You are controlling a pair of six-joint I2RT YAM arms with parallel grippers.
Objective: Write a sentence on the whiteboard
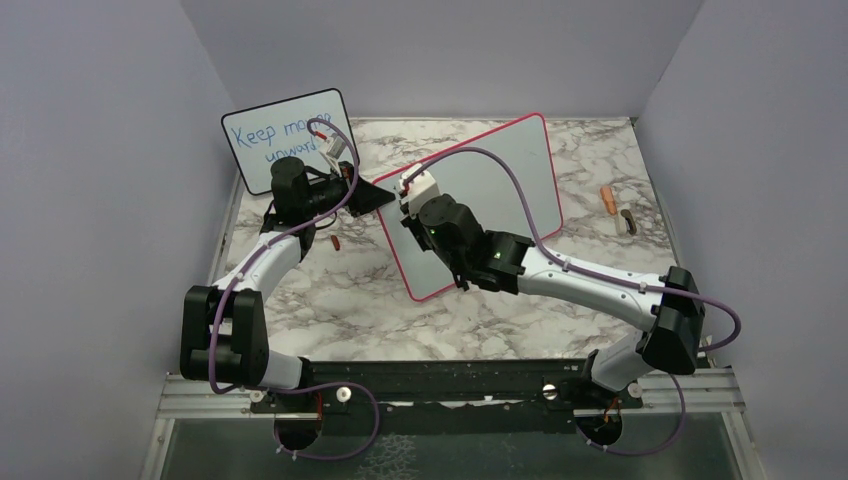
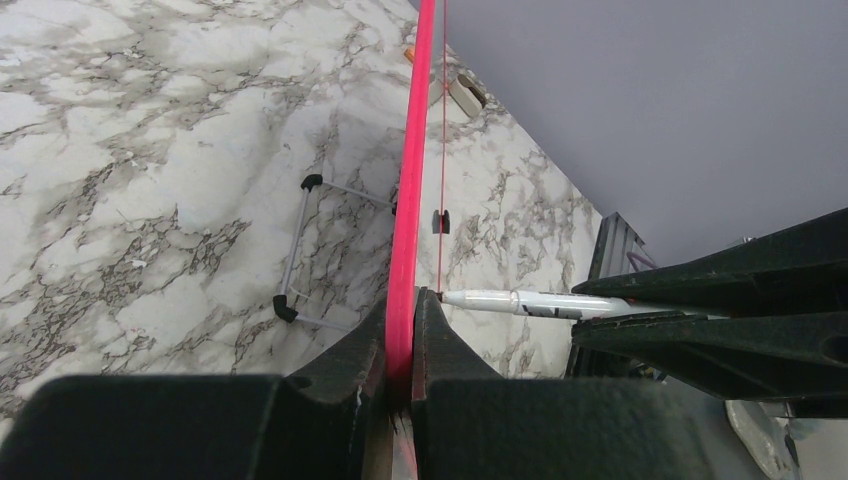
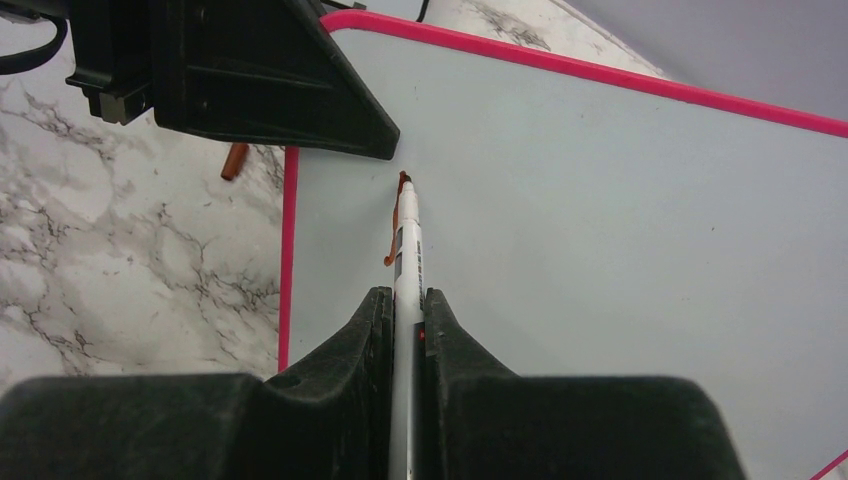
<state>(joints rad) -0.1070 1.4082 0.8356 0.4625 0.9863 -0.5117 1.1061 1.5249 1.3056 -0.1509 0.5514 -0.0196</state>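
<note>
**Board pinched left, marker pinched right**

The left gripper [image 2: 400, 312] is clamped on the thin pink frame of the large rounded-corner whiteboard [image 1: 500, 190], which stands propped mid-table on the grey-veined marble tabletop [image 1: 330, 290]. The right gripper [image 3: 407, 298] is narrowed around a slim white marker [image 3: 406, 235], whose tip touches the board's face near the clamped corner. Only the right wrist view shows a short reddish-brown stroke [image 3: 391, 240] beside the tip. Only the left wrist view shows what seems to be a wire stand [image 2: 297, 240] behind the board.

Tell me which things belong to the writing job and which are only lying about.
In the job: whiteboard, marker, brown stroke, left gripper clamping its edge, right gripper holding the marker.
Lying about: small board with blue writing, brown cap, orange piece, dark piece.
</note>
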